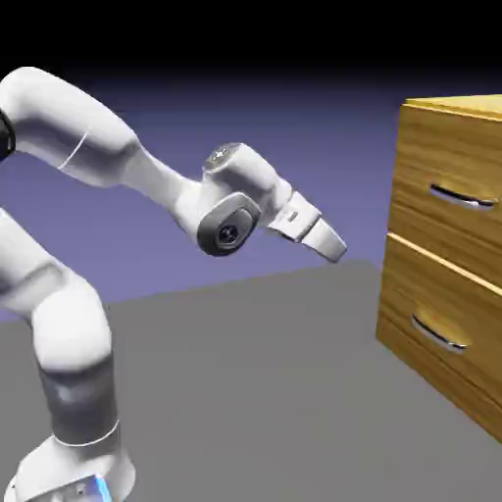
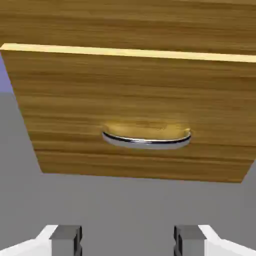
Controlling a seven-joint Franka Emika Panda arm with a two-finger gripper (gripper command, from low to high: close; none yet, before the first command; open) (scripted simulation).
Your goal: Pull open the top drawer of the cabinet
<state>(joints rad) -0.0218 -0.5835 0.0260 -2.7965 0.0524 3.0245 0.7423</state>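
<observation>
**Arm short of the cabinet, fingers spread and empty**

The white arm reaches out over the grey table, and the gripper hangs in open air, well apart from the cabinet. Over in the hand view, the two grey fingertips sit wide apart at the bottom edge with nothing but bare table between them, so the gripper is spread and holds nothing.

The cabinet stands at the right of the exterior view, golden-brown and boxy. Its top drawer looks flush with the cabinet face, its silver handle untouched. Below it sits the lower drawer with a matching handle. The hand camera looks straight at a curved silver bar on a wood-grain front; the pale seam above it suggests that is the lower one.
</observation>
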